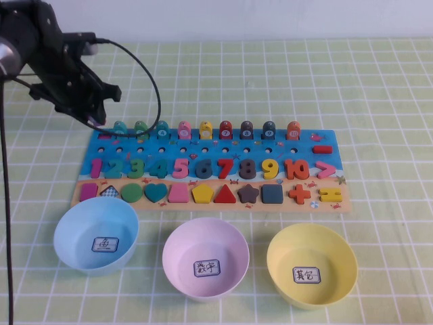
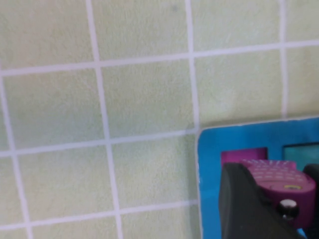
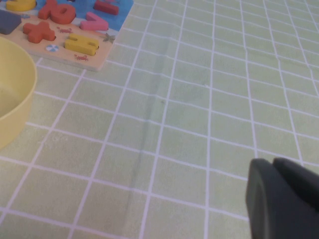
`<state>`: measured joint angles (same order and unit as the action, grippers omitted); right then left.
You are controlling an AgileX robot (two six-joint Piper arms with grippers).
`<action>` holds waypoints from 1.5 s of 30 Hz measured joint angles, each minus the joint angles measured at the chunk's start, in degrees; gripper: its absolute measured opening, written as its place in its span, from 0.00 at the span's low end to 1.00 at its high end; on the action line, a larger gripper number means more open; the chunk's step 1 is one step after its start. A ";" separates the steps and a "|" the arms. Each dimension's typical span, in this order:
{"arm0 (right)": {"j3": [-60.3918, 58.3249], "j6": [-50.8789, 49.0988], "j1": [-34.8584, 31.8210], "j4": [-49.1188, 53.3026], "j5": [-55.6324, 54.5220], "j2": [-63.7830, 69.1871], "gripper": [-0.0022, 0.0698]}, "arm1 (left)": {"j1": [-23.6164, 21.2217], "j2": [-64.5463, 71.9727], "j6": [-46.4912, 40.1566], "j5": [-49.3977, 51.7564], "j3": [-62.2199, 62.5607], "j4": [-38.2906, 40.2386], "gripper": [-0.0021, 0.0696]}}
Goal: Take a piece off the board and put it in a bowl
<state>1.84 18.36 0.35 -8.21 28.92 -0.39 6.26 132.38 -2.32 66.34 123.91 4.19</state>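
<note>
Your left gripper [image 1: 100, 120] hung over the far left corner of the board [image 1: 203, 145], its fingers [image 2: 249, 209] closed on the purple fish piece [image 2: 279, 177], which sat at the left end of the fish row. The light blue bowl [image 1: 96, 233] stood just in front of the board's near left edge. Your right gripper [image 3: 284, 199] hovered above the checked cloth [image 3: 199, 99] beside the yellow bowl [image 3: 12, 94]; it was closed and empty.

Glossy plastic bowl [image 1: 96, 234]; matt painted board [image 1: 210, 172]; checked cloth [image 1: 379, 101].
</note>
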 joint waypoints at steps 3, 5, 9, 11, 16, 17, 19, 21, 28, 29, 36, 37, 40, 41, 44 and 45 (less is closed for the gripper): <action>0.00 0.00 0.00 0.00 0.00 0.00 0.01 | 0.00 -1.04 -0.86 2.91 2.51 -0.38 0.30; 0.00 0.00 0.00 0.00 0.00 0.00 0.01 | 0.00 -2.43 -1.94 3.71 3.30 -0.37 0.30; 0.00 0.00 0.00 0.00 0.00 0.00 0.01 | 0.00 -6.47 -2.74 4.44 3.37 -0.70 0.30; 0.00 0.00 0.00 0.00 0.00 0.00 0.01 | 0.00 -8.67 -3.11 4.69 3.37 -1.06 0.30; 0.00 0.00 0.00 0.00 0.00 0.00 0.01 | 0.00 -16.12 -5.01 4.67 -1.19 -1.20 0.30; 0.00 0.00 0.00 0.00 0.00 0.00 0.01 | 0.00 -18.16 -5.67 4.67 -3.66 -1.31 0.30; 0.00 0.00 0.00 0.00 0.00 0.00 0.01 | 0.00 -22.22 -6.68 4.67 -9.55 -1.73 0.30; 0.00 0.00 0.00 0.00 0.00 0.00 0.01 | 0.00 -26.13 -7.10 4.81 -15.69 -2.27 0.30; 0.00 0.00 0.00 0.00 0.00 0.00 0.01 | 0.00 -38.20 -7.31 4.82 -32.77 -1.79 0.30; 0.00 0.00 0.00 0.00 0.00 0.00 0.01 | 0.00 -39.58 -7.31 4.82 -34.53 -1.31 0.30; 0.00 0.00 0.00 0.00 0.00 0.00 0.01 | 5.03 -50.85 -7.31 1.11 -46.90 0.40 0.30; 0.00 0.00 0.00 0.00 0.00 0.00 0.01 | 6.95 -52.51 -7.31 0.80 -48.49 0.40 0.30; 0.00 0.00 0.00 0.00 0.00 0.00 0.01 | 12.92 -56.72 -5.48 0.66 -52.56 -0.81 0.30; 0.00 0.00 0.00 0.00 0.00 0.00 0.01 | 14.94 -57.88 -4.31 0.51 -54.06 -1.88 0.30; 0.00 0.00 0.00 0.00 0.00 0.00 0.01 | 18.38 -59.24 0.02 -2.07 -57.89 -6.63 0.30; 0.00 0.00 0.00 0.00 0.00 0.00 0.01 | 18.86 -59.12 2.32 -4.50 -59.51 -8.66 0.30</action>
<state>1.84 18.36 0.35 -8.21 28.92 -0.39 25.12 73.26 0.00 61.84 64.41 -4.47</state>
